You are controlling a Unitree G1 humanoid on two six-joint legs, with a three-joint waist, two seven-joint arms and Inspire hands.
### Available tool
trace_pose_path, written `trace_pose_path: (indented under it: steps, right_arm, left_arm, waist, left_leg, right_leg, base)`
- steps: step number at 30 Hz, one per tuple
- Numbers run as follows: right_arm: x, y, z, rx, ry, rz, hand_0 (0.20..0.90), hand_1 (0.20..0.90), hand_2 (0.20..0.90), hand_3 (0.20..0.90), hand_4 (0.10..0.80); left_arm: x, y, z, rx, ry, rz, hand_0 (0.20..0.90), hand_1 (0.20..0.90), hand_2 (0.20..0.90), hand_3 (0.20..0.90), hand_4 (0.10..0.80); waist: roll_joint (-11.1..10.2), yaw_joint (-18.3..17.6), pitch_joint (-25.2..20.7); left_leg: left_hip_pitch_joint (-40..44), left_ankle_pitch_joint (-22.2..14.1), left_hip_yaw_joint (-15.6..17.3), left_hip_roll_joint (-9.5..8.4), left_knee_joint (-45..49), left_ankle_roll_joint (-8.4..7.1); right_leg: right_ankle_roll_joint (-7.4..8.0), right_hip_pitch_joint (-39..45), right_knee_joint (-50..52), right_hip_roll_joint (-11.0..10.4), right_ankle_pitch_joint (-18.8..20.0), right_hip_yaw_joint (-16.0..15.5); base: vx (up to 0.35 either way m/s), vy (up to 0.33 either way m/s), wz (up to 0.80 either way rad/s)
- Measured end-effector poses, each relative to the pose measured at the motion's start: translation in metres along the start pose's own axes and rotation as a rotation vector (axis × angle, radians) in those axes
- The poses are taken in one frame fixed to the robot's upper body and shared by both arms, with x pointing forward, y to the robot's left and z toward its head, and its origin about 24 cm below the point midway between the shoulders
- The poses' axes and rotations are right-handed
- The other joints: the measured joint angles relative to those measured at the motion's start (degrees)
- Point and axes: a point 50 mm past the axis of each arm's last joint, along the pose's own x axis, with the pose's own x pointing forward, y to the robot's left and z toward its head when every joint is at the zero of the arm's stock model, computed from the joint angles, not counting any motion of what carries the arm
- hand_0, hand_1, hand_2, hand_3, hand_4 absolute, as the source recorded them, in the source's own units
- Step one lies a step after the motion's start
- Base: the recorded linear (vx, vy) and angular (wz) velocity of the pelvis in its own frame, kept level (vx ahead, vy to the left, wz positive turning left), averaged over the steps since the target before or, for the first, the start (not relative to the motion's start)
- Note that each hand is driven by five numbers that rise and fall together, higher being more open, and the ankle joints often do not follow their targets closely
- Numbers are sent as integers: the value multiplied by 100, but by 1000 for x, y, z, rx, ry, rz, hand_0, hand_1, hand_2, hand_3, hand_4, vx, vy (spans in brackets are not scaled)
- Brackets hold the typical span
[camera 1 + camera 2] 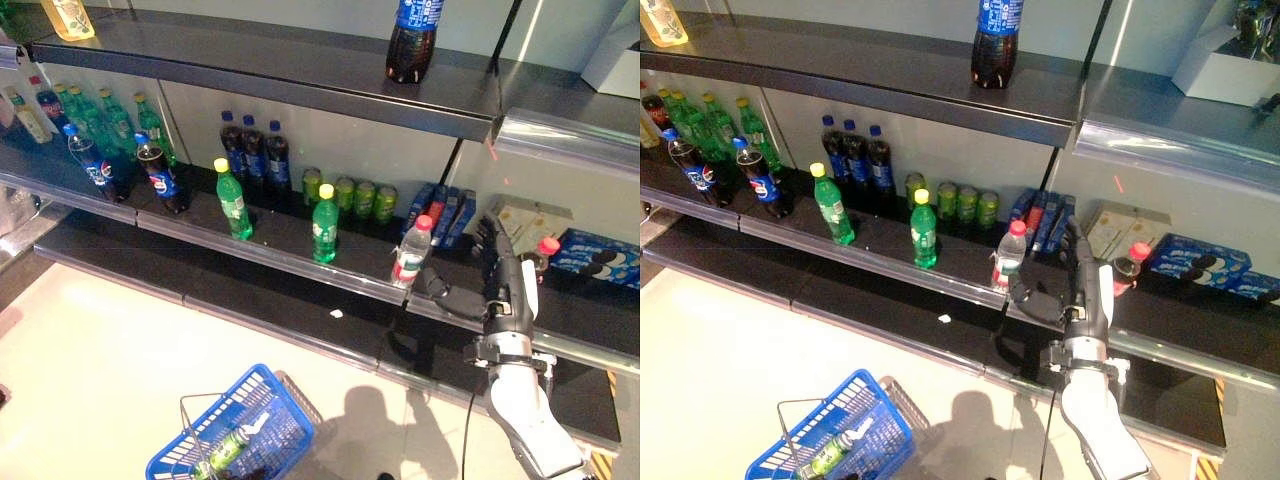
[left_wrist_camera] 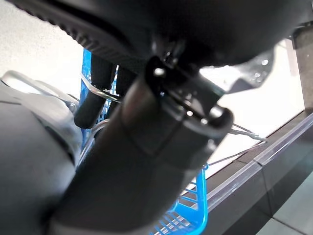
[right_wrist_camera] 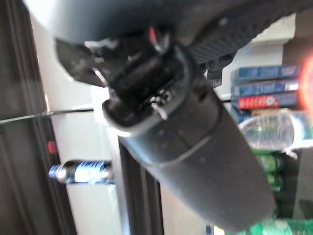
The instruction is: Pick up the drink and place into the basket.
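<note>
A clear water bottle with a red cap stands at the front of the middle shelf; it also shows in the right wrist view. My right hand is raised just right of it, fingers straight and open, with the thumb reaching towards the bottle's base and a small gap between them. The blue basket hangs low at the left with a green bottle lying in it. My left hand is shut on the basket's wire handles.
Green bottles and dark cola bottles stand on the middle shelf, with green cans and blue boxes behind the water bottle. A second red-capped drink is right of my hand. A cola bottle stands on the top shelf.
</note>
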Motion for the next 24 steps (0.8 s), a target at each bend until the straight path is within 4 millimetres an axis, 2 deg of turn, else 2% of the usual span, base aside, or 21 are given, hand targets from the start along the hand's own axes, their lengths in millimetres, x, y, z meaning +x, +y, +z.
trace_pose_path:
  steps: [3,7,14,24]
  right_arm:
    - [23,4,7,-1,-52,-69,900,900,900,900,800]
    - [42,5,28,37,-140,-170,900,900,900,900,800]
    - [67,7,47,61,-218,-238,900,900,900,900,800]
    - [91,11,70,83,-292,-259,900,900,900,900,800]
  left_arm:
    - [6,-22,25,23,-66,-62,300,300,300,200,100]
    - [8,-44,51,29,-155,-125,300,300,300,200,100]
    - [8,-64,88,-56,-259,-179,300,300,300,200,100]
    - [4,-85,112,-54,-326,-251,300,300,300,200,100]
  waist:
    - [164,42,443]
    - [355,115,976]
    - [420,141,1688]
    - [553,298,2060]
  left_leg:
    - [-325,-18,-20,-10,266,48]
    - [-662,8,-52,-10,442,86]
    - [-1098,28,-215,-106,694,174]
    - [-1381,41,-301,-197,800,214]
  right_leg:
    - [0,-333,247,-44,0,78]
    - [-10,-737,513,-69,14,139]
    - [9,-1232,935,-208,-2,144]
    - [30,-1631,1217,-321,-29,156]
  base:
    - [-163,27,-3]
    - [-187,24,-4]
    - [-100,25,1]
    - [-69,18,-1]
